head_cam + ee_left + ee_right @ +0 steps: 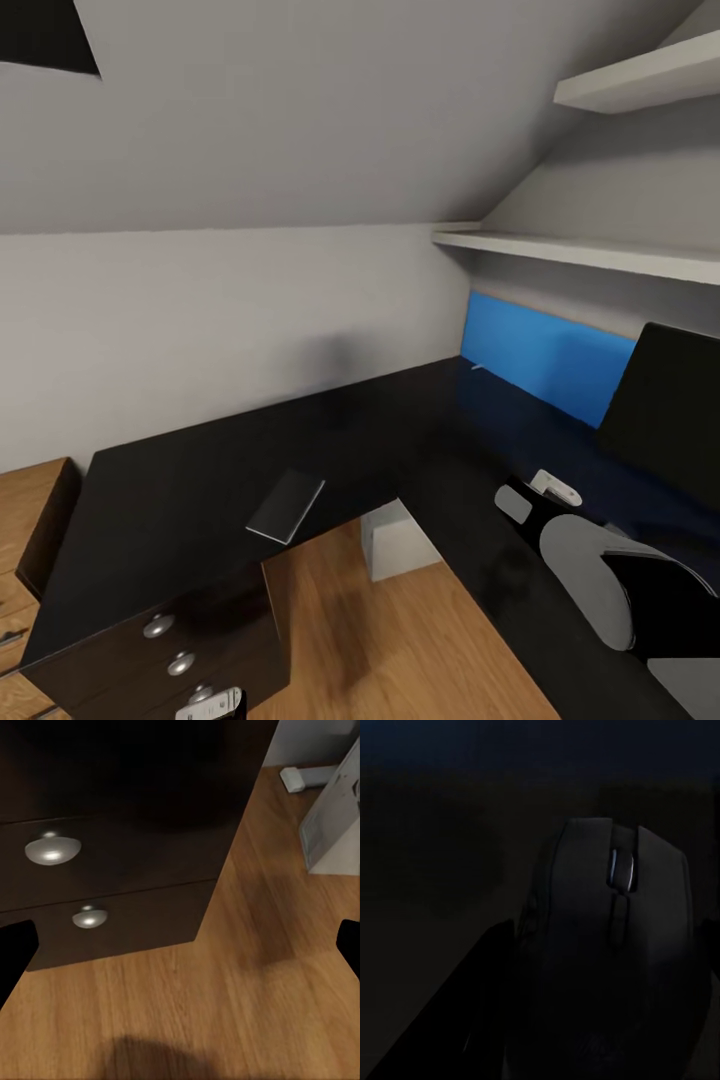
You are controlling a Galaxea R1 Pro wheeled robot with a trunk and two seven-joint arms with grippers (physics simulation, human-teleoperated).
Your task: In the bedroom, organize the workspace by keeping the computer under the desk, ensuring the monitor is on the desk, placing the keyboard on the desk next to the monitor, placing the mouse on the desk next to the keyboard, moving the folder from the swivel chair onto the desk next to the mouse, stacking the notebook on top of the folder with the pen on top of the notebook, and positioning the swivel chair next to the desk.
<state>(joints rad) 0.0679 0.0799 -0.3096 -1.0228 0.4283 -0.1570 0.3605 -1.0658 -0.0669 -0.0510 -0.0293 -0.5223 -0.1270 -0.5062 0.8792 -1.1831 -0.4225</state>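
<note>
At nine o'clock our left gripper hangs wide open over wood floor by the drawer unit, empty; the notebook lies on the desk. At three o'clock our right gripper seems to hold the mouse; we cannot tell how firmly, so it could slip, or we clip the monitor.

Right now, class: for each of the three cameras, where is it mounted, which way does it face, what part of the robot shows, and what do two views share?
Head view: on the head, looking down over the desk, notebook and monitor; right arm shows.
Left wrist view: low on the left arm, facing the drawer unit, wooden floor and computer; dark fingers at the edges.
Right wrist view: close over the mouse.
Head and left wrist views share the computer and drawers.
</note>
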